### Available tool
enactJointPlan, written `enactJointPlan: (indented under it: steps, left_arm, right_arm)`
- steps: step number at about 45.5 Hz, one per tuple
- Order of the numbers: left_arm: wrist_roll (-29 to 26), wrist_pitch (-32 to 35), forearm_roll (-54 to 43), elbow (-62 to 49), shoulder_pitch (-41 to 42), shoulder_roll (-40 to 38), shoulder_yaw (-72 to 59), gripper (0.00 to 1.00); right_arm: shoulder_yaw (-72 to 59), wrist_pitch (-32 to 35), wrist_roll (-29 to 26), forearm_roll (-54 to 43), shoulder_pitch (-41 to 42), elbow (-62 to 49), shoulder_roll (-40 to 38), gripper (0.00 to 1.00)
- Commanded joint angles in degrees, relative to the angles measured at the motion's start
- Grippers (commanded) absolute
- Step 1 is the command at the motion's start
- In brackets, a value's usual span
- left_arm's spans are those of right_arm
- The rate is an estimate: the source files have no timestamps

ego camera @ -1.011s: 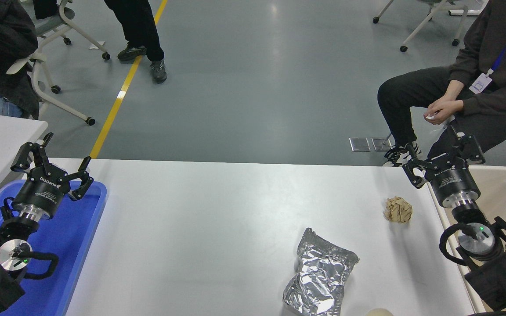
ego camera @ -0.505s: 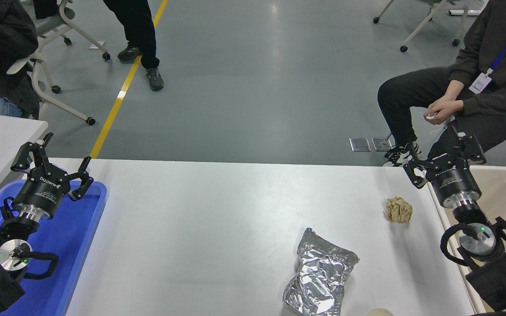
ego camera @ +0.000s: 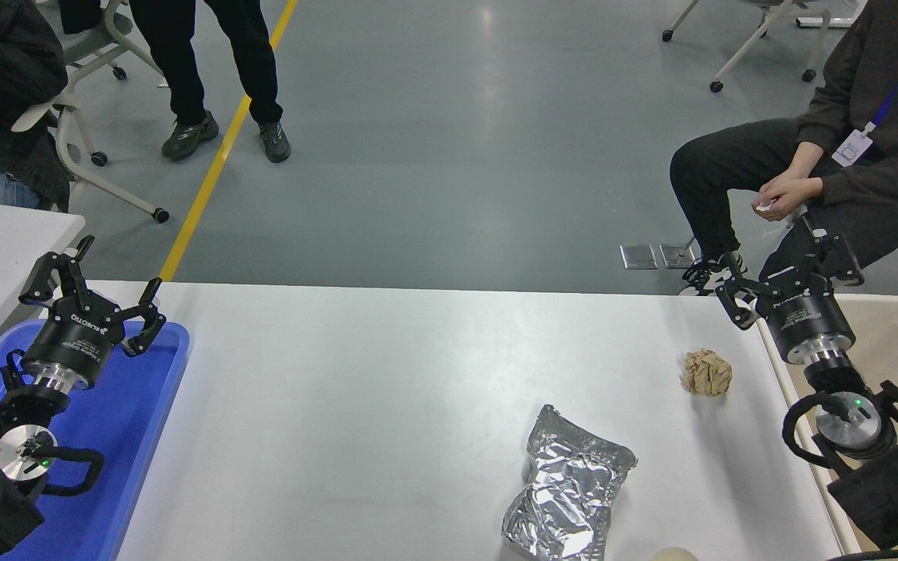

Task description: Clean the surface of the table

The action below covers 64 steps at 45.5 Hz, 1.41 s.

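From the head view, the table surface (ego camera: 387, 389) spreads wide and white across the lower half of the picture, and three bits of litter lie on its right part: a crumpled brown paper ball (ego camera: 706, 372) near the right edge, a crinkled silver foil bag (ego camera: 568, 496) closer to the near edge and well apart from the ball, and a pale rounded thing (ego camera: 673, 554) cut off by the near edge, too little of it showing to name. A beige bin (ego camera: 897, 335) sits against the table's right edge, probably there to take the rubbish, and a blue tray (ego camera: 149, 389) lies at the left edge, probably for things worth keeping. The right gripper (ego camera: 788, 273) hangs over the far right corner, above the seam between table and bin, its fingers spread and holding nothing; it stands beyond the paper ball and apart from it, so the pick looks not yet begun. The ball is the nearest piece to that arm and would likely be the first to go. The left gripper (ego camera: 90, 284) is parked over the far end of the blue tray, fingers splayed wide and empty. Beyond the table a person sits at the far right and another stands at the far left.
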Motion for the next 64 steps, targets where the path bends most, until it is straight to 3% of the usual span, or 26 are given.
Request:
enactJointPlan:
  steps: [1,20,41,54,64]
  left_arm:
    - [0.0,0.0,-0.1,0.0,0.0,0.0,0.0,1.0]
    - [0.0,0.0,0.0,0.0,0.0,0.0,0.0,1.0]
    - [0.0,0.0,0.0,0.0,0.0,0.0,0.0,1.0]
    - [0.0,0.0,0.0,0.0,0.0,0.0,0.0,1.0]
    - [0.0,0.0,0.0,0.0,0.0,0.0,0.0,1.0]
  right_arm:
    - [-0.2,0.1,-0.1,0.0,-0.4,0.3,0.0,1.0]
    - [-1.6,-1.6,-0.1,-0.4,-0.3,0.5,-0.7,1.0]
    - [-12.6,-4.2,-0.6,-1.6,-0.1,11.5,-12.7,1.0]
    - [-16.8,-3.7,-1.1,-14.4,-0.8,17.7,-17.5,1.0]
    - [-19.7,-3.5,-1.4,-17.0,-1.2,24.3,-21.1,1.0]
